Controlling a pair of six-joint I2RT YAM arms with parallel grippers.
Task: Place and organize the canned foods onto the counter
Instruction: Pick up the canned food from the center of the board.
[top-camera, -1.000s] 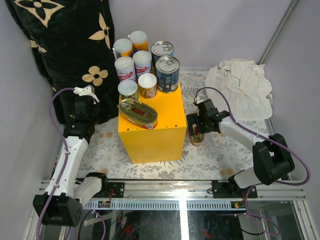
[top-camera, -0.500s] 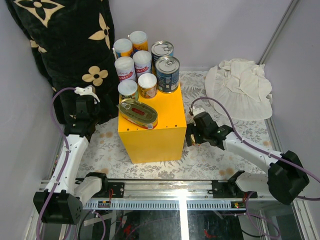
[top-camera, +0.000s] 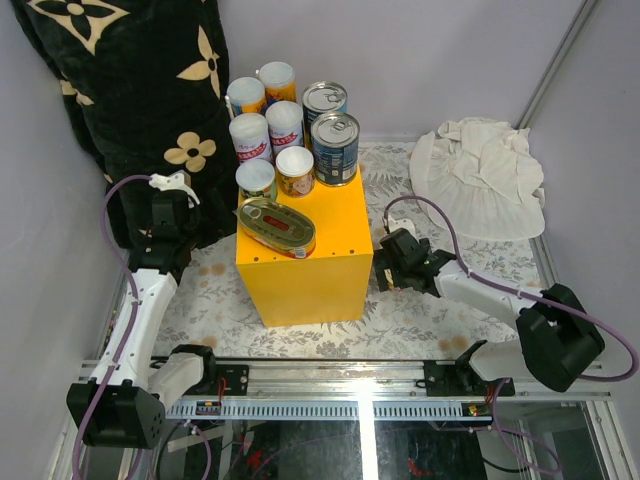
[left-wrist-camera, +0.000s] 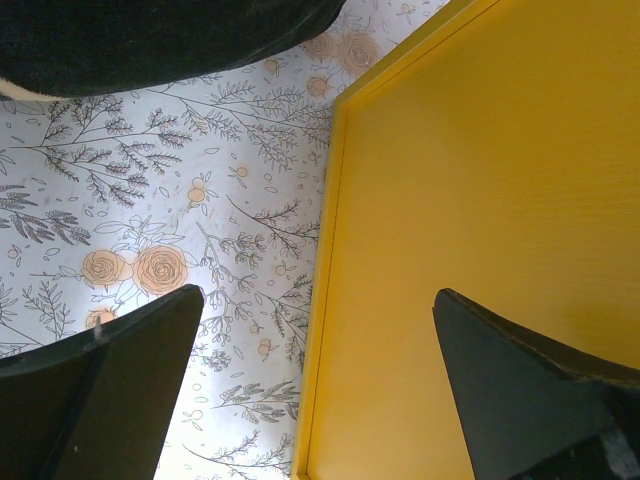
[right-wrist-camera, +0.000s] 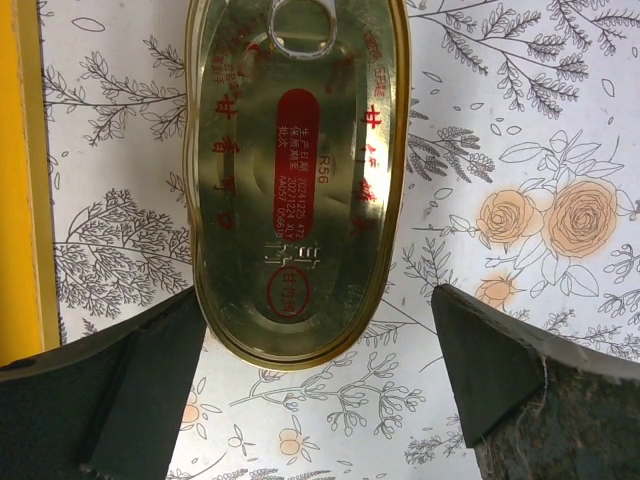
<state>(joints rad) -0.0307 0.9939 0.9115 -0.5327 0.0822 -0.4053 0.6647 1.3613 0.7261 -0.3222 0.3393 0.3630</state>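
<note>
A black flower-patterned pillow (top-camera: 130, 90) leans at the far left. Beside it the left gripper (left-wrist-camera: 315, 385) hangs with fingers (left-wrist-camera: 110, 390) spread wide, grasping nothing, over the floral-printed table (left-wrist-camera: 150, 220) and the left edge of the bright yellow rectangular box (top-camera: 310, 270). On the box top stand six slim white-lidded cans (top-camera: 250, 135) with orange and red labels at the back left and two wider silver-topped blue-labelled cans (top-camera: 335, 145) at the back right. A flat oval gold tin (top-camera: 277, 225) lies near its front left corner. Just right of the box a second flat oval gold tin (right-wrist-camera: 295, 180) lies on the table, its lid showing a pull ring, a red oval, red Chinese characters and "R56". The right gripper (right-wrist-camera: 315, 345) hangs over it, fingers (right-wrist-camera: 520, 370) released and spread either side of its near end. A crumpled white cloth (top-camera: 480, 175) lies at the far right.
</note>
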